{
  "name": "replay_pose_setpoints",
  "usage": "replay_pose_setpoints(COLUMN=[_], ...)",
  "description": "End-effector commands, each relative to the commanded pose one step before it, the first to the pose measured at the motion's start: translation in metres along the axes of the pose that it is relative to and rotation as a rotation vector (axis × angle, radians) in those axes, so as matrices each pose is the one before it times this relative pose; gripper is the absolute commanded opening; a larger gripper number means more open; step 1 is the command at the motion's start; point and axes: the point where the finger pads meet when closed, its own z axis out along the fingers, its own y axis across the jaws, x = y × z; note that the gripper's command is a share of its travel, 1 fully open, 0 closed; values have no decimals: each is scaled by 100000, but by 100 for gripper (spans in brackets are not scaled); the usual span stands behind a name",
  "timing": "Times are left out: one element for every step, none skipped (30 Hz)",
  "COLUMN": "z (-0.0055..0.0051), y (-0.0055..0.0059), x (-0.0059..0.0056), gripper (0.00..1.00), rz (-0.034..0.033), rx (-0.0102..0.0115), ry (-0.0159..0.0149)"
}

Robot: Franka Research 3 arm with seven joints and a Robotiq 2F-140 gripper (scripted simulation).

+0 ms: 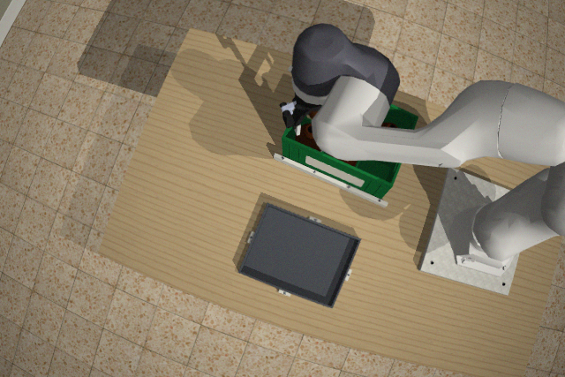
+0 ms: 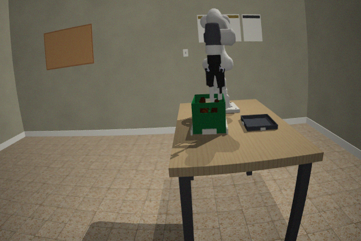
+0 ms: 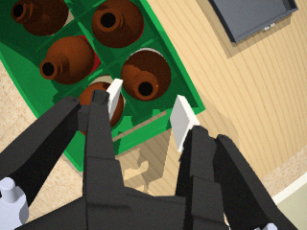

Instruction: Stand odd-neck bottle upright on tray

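The Franka's end effector (image 1: 297,124) (image 2: 215,98) (image 3: 147,100), fingers parted and gripping nothing, hovers at the end of a green crate (image 1: 346,177) (image 2: 208,121) (image 3: 189,86) holding brown bottles (image 3: 117,21); right of it on the bench (image 1: 192,208) (image 2: 247,148) (image 3: 192,29), in the exterior view, lies a dark tray (image 1: 301,252) (image 2: 259,122) (image 3: 254,16) bearing no bottle.

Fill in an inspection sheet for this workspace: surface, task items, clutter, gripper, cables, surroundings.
Surface: wooden table, light grain; no damage seen.
Crate: green crate, upright beside a white rail.
Bottles: five brown ones in the crate; the odd neck cannot be told.
Tray: dark tray, flat, no bottle on it.
Clutter: nothing seen.
Gripper: gripper partly open over the crate's end, nothing held.
Cables: nothing seen.
Surroundings: tiled floor, corkboard and white sheets on the wall.
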Motion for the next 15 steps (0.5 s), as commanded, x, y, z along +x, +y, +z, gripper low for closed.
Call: replay_pose_setpoints(z=[-1231, 0, 0, -343, -331, -316, -294, -273, -247, -226, -199, -176, -152, -126, -104], y=[-317, 0, 0, 0, 0, 0, 0, 0, 0, 0, 0, 0, 0, 0, 0], x=[457, 0, 0, 0, 0, 0, 0, 1, -1, 1, 0, 0, 0, 0, 0], gripper=[44, 44, 44, 44, 44, 44, 44, 44, 44, 44, 44, 44, 44, 44, 44], rz=[-869, 0, 0, 0, 0, 0, 0, 0, 0, 0, 0, 0, 0, 0, 0], rx=[808, 0, 0, 0, 0, 0, 0, 0, 0, 0, 0, 0, 0, 0, 0], ry=[1657, 0, 0, 0, 0, 0, 0, 0, 0, 0, 0, 0, 0, 0, 0])
